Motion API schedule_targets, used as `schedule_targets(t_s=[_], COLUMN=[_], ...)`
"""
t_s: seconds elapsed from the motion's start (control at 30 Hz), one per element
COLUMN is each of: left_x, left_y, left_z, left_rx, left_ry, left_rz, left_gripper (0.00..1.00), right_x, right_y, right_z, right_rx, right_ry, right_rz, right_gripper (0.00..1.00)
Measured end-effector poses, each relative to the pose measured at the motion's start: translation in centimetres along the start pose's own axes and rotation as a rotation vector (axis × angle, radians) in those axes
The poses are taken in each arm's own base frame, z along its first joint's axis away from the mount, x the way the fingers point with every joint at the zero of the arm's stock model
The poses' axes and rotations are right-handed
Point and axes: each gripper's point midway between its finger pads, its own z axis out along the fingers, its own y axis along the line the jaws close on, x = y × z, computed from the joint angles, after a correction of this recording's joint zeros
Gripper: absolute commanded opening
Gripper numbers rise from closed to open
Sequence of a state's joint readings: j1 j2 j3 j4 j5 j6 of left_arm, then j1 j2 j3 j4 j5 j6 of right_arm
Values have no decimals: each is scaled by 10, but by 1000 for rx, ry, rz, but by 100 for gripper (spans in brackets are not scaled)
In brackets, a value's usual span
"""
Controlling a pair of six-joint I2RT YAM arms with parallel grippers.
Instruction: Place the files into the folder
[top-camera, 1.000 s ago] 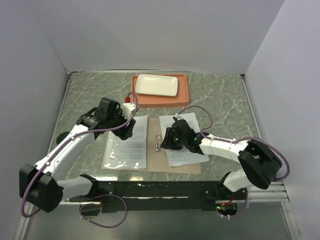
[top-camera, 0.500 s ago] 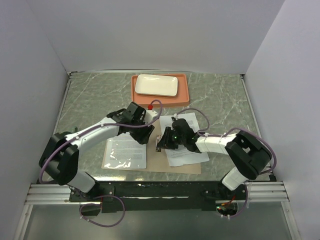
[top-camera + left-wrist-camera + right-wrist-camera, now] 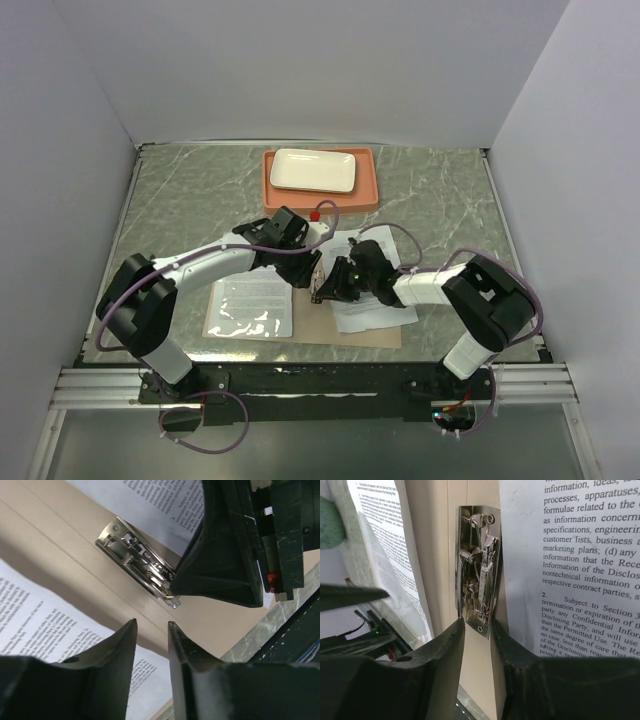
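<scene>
The tan folder (image 3: 300,330) lies open on the table, its metal clip (image 3: 318,285) on the spine. One printed sheet (image 3: 250,300) lies under the clear pocket on the left half, and another sheet (image 3: 375,300) lies on the right half. My right gripper (image 3: 323,291) is at the clip's near end. In the right wrist view its fingertips (image 3: 457,627) close on both sides of the clip (image 3: 477,570). My left gripper (image 3: 307,270) hovers just left of the clip. In its wrist view it (image 3: 151,630) is slightly open and empty above the folder (image 3: 60,545), with the clip (image 3: 140,565) ahead.
An orange tray (image 3: 370,195) holding a white plate (image 3: 313,170) stands behind the folder. Grey walls close off the left, right and back. The two arms are close together over the folder's spine. The right gripper's black body (image 3: 235,545) fills the upper right of the left wrist view.
My left arm has swung right from the folder's left half to the clip. My right gripper has stayed at the clip. The sheets have not moved.
</scene>
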State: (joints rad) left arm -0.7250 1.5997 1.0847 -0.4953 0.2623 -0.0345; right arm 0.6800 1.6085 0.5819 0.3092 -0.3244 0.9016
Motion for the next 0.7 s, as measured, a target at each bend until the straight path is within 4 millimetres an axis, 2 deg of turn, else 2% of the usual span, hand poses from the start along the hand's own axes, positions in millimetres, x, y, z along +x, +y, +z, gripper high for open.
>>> schedule_targets(t_s=[0.13, 0.3, 0.4, 0.47, 0.57, 0.7], left_x=[4, 2, -1, 0, 5, 12], left_y=[-4, -5, -5, -5, -6, -8], left_z=[6, 5, 4, 4, 3, 0], left_rx=[9, 10, 10, 10, 16, 25], left_ry=[18, 16, 10, 14, 36, 61], left_rz=[-10, -5, -1, -1, 1, -2], left_gripper=[30, 30, 30, 35, 41, 42], right_x=[0, 2, 1, -1, -6, -8], right_y=[1, 0, 0, 1, 2, 1], right_z=[4, 10, 12, 14, 18, 19], right_rx=[-20, -27, -22, -14, 1, 13], right_ry=[11, 21, 21, 22, 16, 5], right_rz=[15, 39, 56, 70, 84, 102], right_gripper=[22, 13, 11, 11, 11, 11])
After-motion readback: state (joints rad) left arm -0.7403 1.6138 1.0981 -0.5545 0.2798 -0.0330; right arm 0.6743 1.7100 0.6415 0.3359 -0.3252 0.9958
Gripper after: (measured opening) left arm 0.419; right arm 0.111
